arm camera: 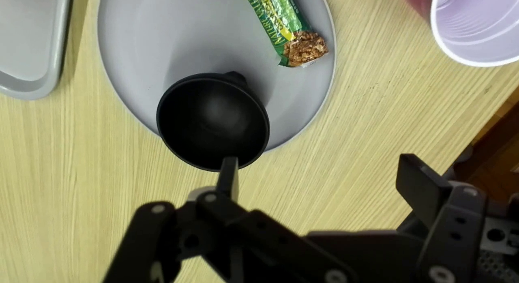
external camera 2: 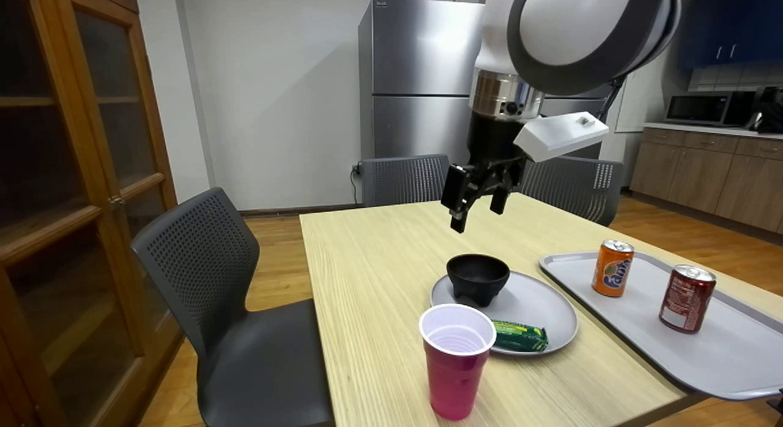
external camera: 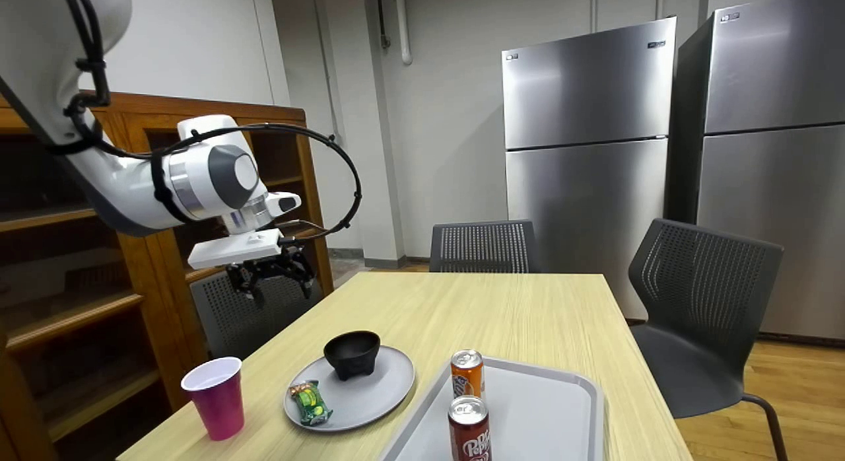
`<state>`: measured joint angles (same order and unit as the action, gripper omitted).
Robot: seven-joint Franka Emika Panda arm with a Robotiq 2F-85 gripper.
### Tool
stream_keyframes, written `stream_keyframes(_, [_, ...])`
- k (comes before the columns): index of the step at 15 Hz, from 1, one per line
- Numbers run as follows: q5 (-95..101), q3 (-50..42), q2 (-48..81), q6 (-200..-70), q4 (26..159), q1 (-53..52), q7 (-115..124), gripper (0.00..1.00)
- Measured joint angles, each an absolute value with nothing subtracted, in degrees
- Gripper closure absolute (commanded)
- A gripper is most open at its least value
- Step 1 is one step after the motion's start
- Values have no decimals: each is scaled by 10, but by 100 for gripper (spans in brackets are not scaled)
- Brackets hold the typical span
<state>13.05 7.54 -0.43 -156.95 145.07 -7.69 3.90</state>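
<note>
My gripper [arm camera: 318,161] is open and empty, raised above the table. It also shows in both exterior views [external camera: 280,290] [external camera 2: 478,215]. It is nearest to a black bowl [arm camera: 211,121]; one finger overlaps the bowl's rim in the wrist view, while the exterior views show the gripper apart from it. The bowl [external camera 2: 478,277] stands upright on a round grey plate [arm camera: 138,52]. A green wrapped granola bar [arm camera: 279,23] lies on the same plate [external camera: 370,408]. A pink cup [external camera: 218,401] with a white inside stands upright beside the plate.
A grey tray [external camera: 541,408] lies beside the plate, with an orange Fanta can [external camera 2: 613,268] and a dark red Dr Pepper can [external camera: 469,431] upright on it. Chairs [external camera 2: 232,329] stand around the wooden table [external camera: 462,309]. A wooden cabinet [external camera: 125,263] and fridges [external camera: 587,183] stand behind.
</note>
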Motion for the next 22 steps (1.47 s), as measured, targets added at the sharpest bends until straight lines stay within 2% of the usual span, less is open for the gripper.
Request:
stream_keyframes(12, [136, 25, 200, -1603, 1308, -92, 40, 0])
stream_keyframes(22, [135, 6, 288, -1604, 1247, -113, 41, 0])
